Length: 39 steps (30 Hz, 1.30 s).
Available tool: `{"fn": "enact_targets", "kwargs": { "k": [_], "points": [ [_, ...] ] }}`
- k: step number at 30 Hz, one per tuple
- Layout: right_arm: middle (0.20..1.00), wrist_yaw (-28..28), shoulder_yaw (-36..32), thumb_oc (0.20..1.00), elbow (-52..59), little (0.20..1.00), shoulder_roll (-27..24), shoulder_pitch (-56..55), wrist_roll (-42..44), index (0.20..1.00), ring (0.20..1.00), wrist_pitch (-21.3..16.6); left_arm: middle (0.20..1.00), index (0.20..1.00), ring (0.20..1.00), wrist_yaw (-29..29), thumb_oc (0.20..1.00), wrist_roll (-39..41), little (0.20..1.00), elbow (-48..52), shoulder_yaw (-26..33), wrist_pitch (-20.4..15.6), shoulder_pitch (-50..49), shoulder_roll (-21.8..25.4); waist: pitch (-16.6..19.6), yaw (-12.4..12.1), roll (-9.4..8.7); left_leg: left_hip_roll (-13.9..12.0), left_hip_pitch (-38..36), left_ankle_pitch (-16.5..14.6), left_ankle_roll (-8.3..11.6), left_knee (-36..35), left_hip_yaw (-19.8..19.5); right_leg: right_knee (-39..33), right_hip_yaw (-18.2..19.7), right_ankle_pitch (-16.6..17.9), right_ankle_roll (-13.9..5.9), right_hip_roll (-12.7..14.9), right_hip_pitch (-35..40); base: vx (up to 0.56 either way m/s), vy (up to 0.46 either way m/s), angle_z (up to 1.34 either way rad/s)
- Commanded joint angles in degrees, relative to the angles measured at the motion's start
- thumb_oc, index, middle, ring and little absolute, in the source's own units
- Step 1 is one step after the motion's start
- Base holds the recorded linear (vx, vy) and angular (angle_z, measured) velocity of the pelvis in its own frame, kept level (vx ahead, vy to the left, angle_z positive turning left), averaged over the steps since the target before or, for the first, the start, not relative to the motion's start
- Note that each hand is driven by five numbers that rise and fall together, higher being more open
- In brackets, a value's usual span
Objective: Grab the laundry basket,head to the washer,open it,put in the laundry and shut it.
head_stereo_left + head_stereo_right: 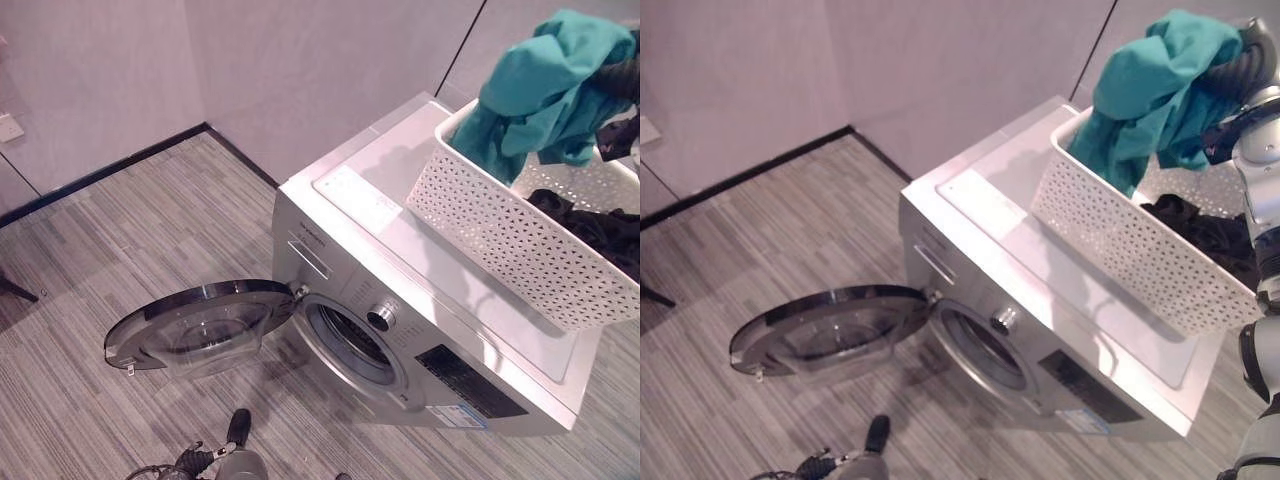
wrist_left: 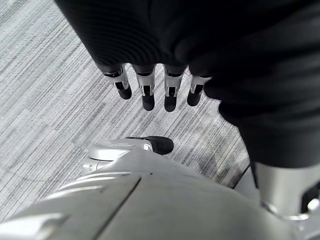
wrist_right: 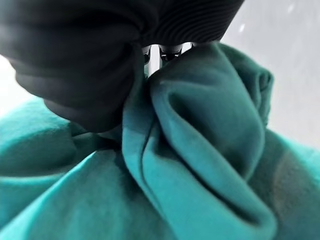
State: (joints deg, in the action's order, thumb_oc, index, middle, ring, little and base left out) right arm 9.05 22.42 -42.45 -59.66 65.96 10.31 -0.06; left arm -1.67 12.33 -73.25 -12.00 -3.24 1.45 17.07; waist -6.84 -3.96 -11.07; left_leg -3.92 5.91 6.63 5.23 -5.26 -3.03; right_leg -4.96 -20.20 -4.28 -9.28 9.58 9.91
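1. Above the laundry basket (image 1: 520, 255) on the washer (image 1: 350, 330), the right hand (image 3: 75, 60) has its fingers bunched in teal laundry (image 1: 1160, 80).
2. Left hand (image 2: 150, 80) hangs relaxed.
3. Risk: a trailing fold may snag the rim and tip the basket.

The striped grey floor (image 1: 120, 220) carries the silver washer (image 1: 380, 300) — door (image 1: 200, 325) swung open — and on the washer's top sits a white perforated laundry basket (image 1: 500, 235).
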Motion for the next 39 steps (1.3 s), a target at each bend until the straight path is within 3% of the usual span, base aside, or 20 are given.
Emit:
{"fn": "enact_targets", "kwargs": {
  "k": [1,7,11,17,19,20,25,28,31,39],
  "points": [
    [0.200,5.82,-0.24,0.200,0.52,0.200,-2.37,5.93,-0.57,0.200,0.200,-1.86,1.000,1.000,1.000,-1.09,1.000,-1.96,1.000,-4.46,-0.11,0.26,-0.09,-0.58,2.46,-0.73,-0.35,-2.50,-7.20,-8.40,-2.17,0.26,0.99,0.28,3.86,5.07,0.95,-0.77,-5.84,0.01,0.014,-0.08],
    [0.200,11.82,-4.49,0.200,1.84,0.200,-2.13,5.48,-3.46,0.200,0.200,-1.28,1.000,1.000,1.000,-2.28,1.000,-2.87,1.000,-4.72,-0.40,0.74,-0.24,-0.75,3.00,-0.78,0.46,-2.21,-7.93,-8.75,-2.42,0.26,0.87,0.46,3.94,4.86,1.01,-0.71,-5.25,0.01,0.007,-0.03],
    [0.200,16.18,-11.14,0.200,8.22,0.200,-4.51,-0.76,-8.81,0.200,0.200,-0.27,1.000,1.000,1.000,-2.97,1.000,-3.63,1.000,-4.03,-0.41,0.73,0.04,-1.31,3.23,-0.26,1.17,-1.97,-8.36,-9.18,-2.69,0.26,0.88,0.61,3.99,4.73,0.95,-0.66,-5.07,0.00,0.000,0.00],
    [0.200,20.80,-28.48,0.200,19.35,0.200,-8.75,-19.77,-14.81,0.200,0.200,0.95,1.000,1.000,1.000,-3.49,1.000,-5.64,1.000,-3.47,0.83,1.01,-0.14,-2.84,3.57,1.77,2.53,-1.68,-9.36,-9.95,-3.06,0.26,1.57,0.58,4.72,4.81,0.77,-0.46,-4.79,0.00,0.003,-0.01],
    [0.200,21.18,-31.29,0.200,20.98,0.200,-8.92,-23.04,-15.46,0.200,0.200,1.03,1.000,1.000,1.000,-3.61,1.000,-5.96,1.000,-3.52,1.04,1.08,-0.30,-2.95,3.64,2.01,2.63,-1.65,-9.55,-10.07,-3.12,0.26,1.71,0.56,4.95,4.87,0.72,-0.43,-4.76,0.01,0.019,-0.05],
    [0.200,21.71,-36.61,0.200,23.64,0.200,-8.71,-29.24,-16.23,0.200,0.200,1.17,1.000,1.000,1.000,-3.65,1.000,-6.66,1.000,-3.67,1.50,1.20,-0.50,-3.23,3.80,2.54,2.96,-1.63,-10.00,-10.34,-3.26,0.26,2.15,0.51,5.30,4.93,0.61,-0.31,-4.76,0.01,0.025,-0.05],
    [0.200,23.97,-50.05,0.200,30.86,0.200,-7.69,-42.86,-19.89,0.200,0.200,2.06,1.000,1.000,1.000,-3.63,1.000,-7.68,1.000,-4.10,2.52,1.54,-1.35,-3.76,4.30,3.65,3.66,-1.52,-11.11,-11.02,-3.60,0.26,3.49,0.43,6.73,5.11,0.40,-0.12,-4.86,0.01,0.027,-0.26],
    [0.200,25.09,-53.21,0.200,31.53,0.200,-7.84,-45.35,-20.15,0.200,0.200,2.13,1.000,1.000,1.000,-3.73,1.000,-7.76,1.000,-4.34,2.58,1.51,-1.69,-3.73,4.53,3.61,3.76,-1.36,-11.66,-11.35,-3.76,0.26,4.27,0.25,7.54,5.46,0.19,-0.03,-5.03,0.01,0.030,-0.21],
    [0.200,26.33,-53.83,0.200,28.18,0.200,-11.03,-45.15,-20.06,0.200,0.200,2.69,1.000,1.000,1.000,-4.02,1.000,-7.44,1.000,-4.78,2.95,1.24,-1.85,-3.48,4.59,3.84,3.65,-1.15,-12.34,-11.61,-3.94,0.26,5.65,0.13,9.05,5.95,-0.02,0.17,-5.41,0.00,0.035,-0.42],
    [0.200,29.76,-57.29,0.200,22.33,0.200,-13.86,-48.39,-22.57,0.200,0.200,5.07,1.000,1.000,1.000,-5.03,1.000,-7.02,1.000,-4.14,2.80,0.67,-1.27,-3.77,4.77,4.50,3.43,-0.88,-12.50,-11.89,-4.00,0.26,6.01,0.05,9.12,6.07,-0.28,0.38,-5.47,0.01,0.009,-0.11]
  ]
}}
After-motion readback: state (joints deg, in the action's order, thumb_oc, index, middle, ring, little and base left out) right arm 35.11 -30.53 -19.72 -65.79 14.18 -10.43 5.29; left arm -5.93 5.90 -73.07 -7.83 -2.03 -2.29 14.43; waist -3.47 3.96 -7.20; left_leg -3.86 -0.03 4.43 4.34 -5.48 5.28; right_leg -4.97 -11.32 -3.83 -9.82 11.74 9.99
